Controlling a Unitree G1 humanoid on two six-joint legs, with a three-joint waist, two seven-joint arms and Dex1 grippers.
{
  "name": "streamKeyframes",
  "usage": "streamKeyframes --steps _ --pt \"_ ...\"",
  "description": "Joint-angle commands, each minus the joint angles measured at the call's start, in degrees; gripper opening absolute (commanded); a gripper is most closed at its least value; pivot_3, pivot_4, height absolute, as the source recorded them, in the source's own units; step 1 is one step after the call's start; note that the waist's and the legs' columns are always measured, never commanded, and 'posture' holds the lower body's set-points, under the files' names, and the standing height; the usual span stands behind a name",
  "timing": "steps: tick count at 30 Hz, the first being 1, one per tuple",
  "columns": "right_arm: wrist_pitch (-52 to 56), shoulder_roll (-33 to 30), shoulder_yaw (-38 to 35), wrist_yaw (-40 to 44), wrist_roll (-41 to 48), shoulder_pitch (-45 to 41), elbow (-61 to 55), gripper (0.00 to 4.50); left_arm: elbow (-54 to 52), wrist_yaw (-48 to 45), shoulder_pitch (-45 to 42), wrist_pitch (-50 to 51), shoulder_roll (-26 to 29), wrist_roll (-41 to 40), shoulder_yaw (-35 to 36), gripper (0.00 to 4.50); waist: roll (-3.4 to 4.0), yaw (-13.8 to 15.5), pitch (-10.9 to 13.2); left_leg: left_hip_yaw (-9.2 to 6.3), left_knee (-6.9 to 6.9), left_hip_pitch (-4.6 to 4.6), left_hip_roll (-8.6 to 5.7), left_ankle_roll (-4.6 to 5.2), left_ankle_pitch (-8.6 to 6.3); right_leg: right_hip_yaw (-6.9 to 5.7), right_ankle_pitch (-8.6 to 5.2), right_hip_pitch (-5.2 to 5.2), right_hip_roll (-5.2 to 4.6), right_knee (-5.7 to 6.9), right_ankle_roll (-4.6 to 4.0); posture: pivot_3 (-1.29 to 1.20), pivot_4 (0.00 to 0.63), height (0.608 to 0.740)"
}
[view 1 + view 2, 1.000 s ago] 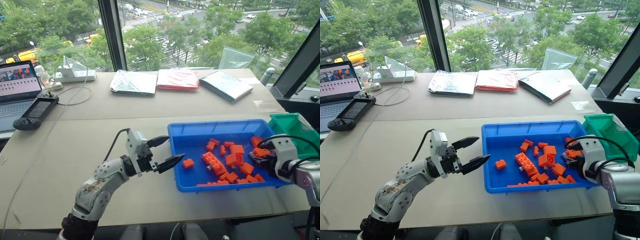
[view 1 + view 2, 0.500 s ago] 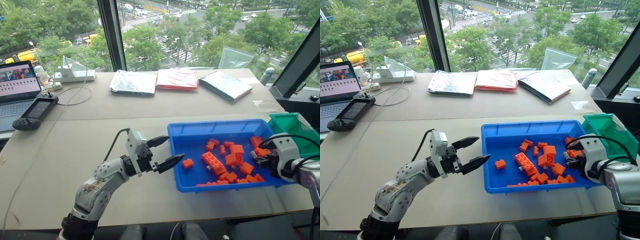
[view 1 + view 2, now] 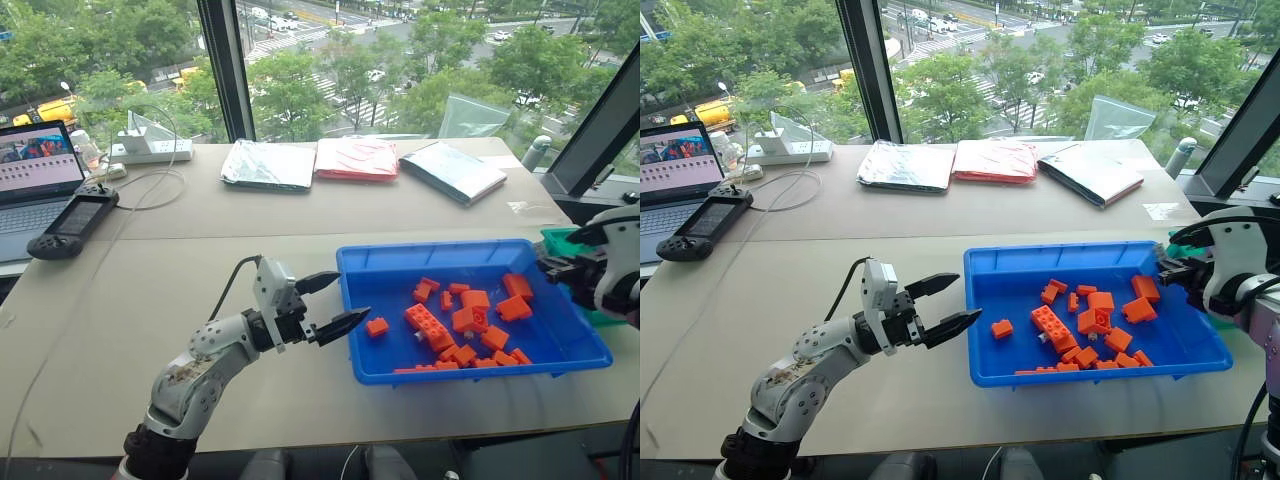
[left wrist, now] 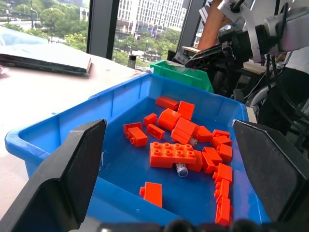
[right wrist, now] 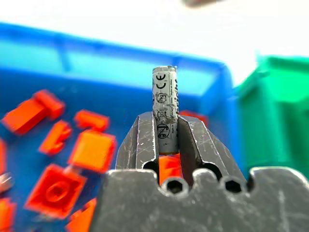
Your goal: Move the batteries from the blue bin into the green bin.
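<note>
Left arm: bent at the elbow, reaching forward over the desk [image 3: 120, 300]. Left end effector [image 3: 327, 305]: two black fingers spread wide, pointing right, roughly level, nothing between them.

Right arm: raised at the right edge. Right end effector [image 5: 165, 126]: fingers pinched around an upright battery [image 5: 165, 96], tips pointing left.

table [image 3: 150, 270] | blue bin [image 3: 350, 262], green bin [image 3: 556, 240] (right edge), laptop [image 3: 35, 175], controller [image 3: 70, 222]

Green bin [image 3: 1185, 248] just right of blue bin [image 3: 985, 262], bricks [image 3: 1088, 324] inside the latter.
</note>
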Motion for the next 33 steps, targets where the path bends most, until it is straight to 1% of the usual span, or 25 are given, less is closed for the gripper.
streamKeyframes --steps 1,2,5,8,12,14,16,19,21,23,26,29,31,33 --pt "-2.11 0.21 -1.14 -0.32 -0.79 -0.94 -0.87 3.24 -1.05 -0.07 -0.31 -0.34 -0.17 -0.18 0.26 4.50 0.00 0.03 0.00 0.00 0.00 0.00 0.00 0.00 0.00 0.00 0.00 0.01 0.00 0.00 0.00 0.00 0.150 0.740" --pt "-2.36 0.39 -1.33 -0.45 -0.77 -1.15 -0.96 3.65 -1.11 -0.02 -0.26 -0.31 -0.16 -0.18 0.27 4.50 0.00 0.04 0.00 0.00 0.00 0.00 0.00 0.00 0.00 0.00 0.00 0.01 -0.01 0.00 0.00 0.00 0.150 0.740" --pt "-3.59 0.86 -1.81 -0.25 -0.37 -2.17 -1.38 4.45 -1.11 -0.02 -0.26 -0.29 -0.14 -0.21 0.32 4.50 0.00 0.06 0.00 0.00 0.01 -0.01 -0.01 0.00 0.00 0.00 0.00 0.01 -0.01 0.00 0.00 0.00 0.150 0.740" --pt "-6.12 1.93 -1.11 3.54 3.10 -4.26 -4.74 4.45 -0.95 -0.10 -0.35 -0.31 -0.05 -0.19 0.40 4.50 0.00 0.05 0.00 0.00 0.01 0.00 -0.01 0.00 0.00 0.00 0.00 0.01 -0.01 0.00 0.00 0.00 0.150 0.740" --pt "-3.08 2.92 1.27 12.79 11.52 -4.01 -12.75 4.45 -0.81 -0.18 -0.47 -0.36 -0.04 -0.17 0.42 4.50 0.00 -0.19 0.00 -0.06 -0.02 0.02 0.05 0.00 0.00 0.00 0.00 -0.01 0.06 0.00 0.00 0.00 0.150 0.740" --pt "-3.47 1.41 3.67 18.44 14.64 0.24 -18.58 4.45 -0.93 -0.20 -0.38 -0.42 -0.07 -0.13 0.32 4.50 0.00 -0.03 0.00 -0.22 -0.02 0.01 0.04 0.00 0.00 0.00 0.00 0.01 0.06 0.00 0.00 0.00 0.150 0.740" --pt "-2.45 0.77 4.62 21.79 17.42 3.38 -22.40 4.45 -0.94 -0.17 -0.40 -0.44 -0.12 -0.11 0.27 4.50 0.00 0.44 0.00 -0.36 -0.01 -0.02 0.00 0.01 0.00 -0.04 0.00 0.05 0.01 -0.04 0.00 0.00 0.150 0.740" --pt "-4.96 -2.31 5.98 25.74 16.83 8.60 -24.53 4.45 -0.87 -0.12 -0.49 -0.52 -0.16 -0.03 0.27 4.50 0.00 0.79 0.00 -0.46 0.04 -0.09 -0.05 0.01 -0.01 -0.06 0.00 0.05 -0.06 -0.09 0.04 0.00 0.150 0.740" --pt "-10.36 -5.52 8.01 31.52 15.88 13.06 -25.63 4.45 -0.96 0.08 -0.51 -0.48 -0.28 0.01 0.23 4.50 -0.01 0.99 0.00 -0.47 0.06 -0.09 -0.08 0.01 -0.01 -0.06 0.00 0.04 -0.08 -0.09 0.05 0.00 0.150 0.740" --pt "-13.32 -6.97 9.18 34.15 15.85 13.67 -24.63 4.45 -1.17 0.32 -0.49 -0.36 -0.45 0.00 0.08 4.50 -0.02 0.94 0.01 -0.45 0.06 -0.06 -0.06 0.01 -0.01 -0.06 0.00 0.04 -0.05 -0.09 0.05 0.00 0.150 0.740" --pt "-17.31 -10.14 12.12 37.09 13.57 10.73 -19.73 4.45 -1.36 0.48 -0.50 -0.18 -0.68 -0.08 -0.13 4.50 -0.02 0.21 0.01 -0.41 0.06 0.03 -0.02 0.01 0.00 0.00 0.00 0.05 -0.03 -0.03 0.05 0.00 0.150 0.740" --pt "-23.05 -15.11 17.22 44.37 11.04 7.38 -13.43 4.45 -1.26 0.35 -0.44 -0.37 -0.74 0.00 -0.11 4.50 -0.02 0.10 0.01 -0.40 0.06 0.11 -0.01 0.01 0.00 0.00 -0.01 0.11 0.00 -0.01 0.04 0.00 0.150 0.740" --pt "-25.81 -15.84 20.02 47.20 10.22 5.28 -10.25 4.45 -1.26 0.42 -0.44 -0.41 -0.79 0.03 -0.12 4.50 -0.03 0.10 0.02 -0.32 0.05 0.12 0.00 0.01 0.00 -0.01 -0.01 0.13 0.02 -0.03 0.03 0.00 0.150 0.740" --pt "-30.14 -16.73 23.69 49.15 6.63 4.81 -7.30 4.45 -1.27 0.67 -0.41 -0.44 -0.83 0.10 -0.03 4.50 -0.03 0.10 0.02 -0.30 0.04 0.12 0.01 0.01 -0.01 -0.02 -0.01 0.12 0.01 -0.07 0.03 0.00 0.150 0.740"
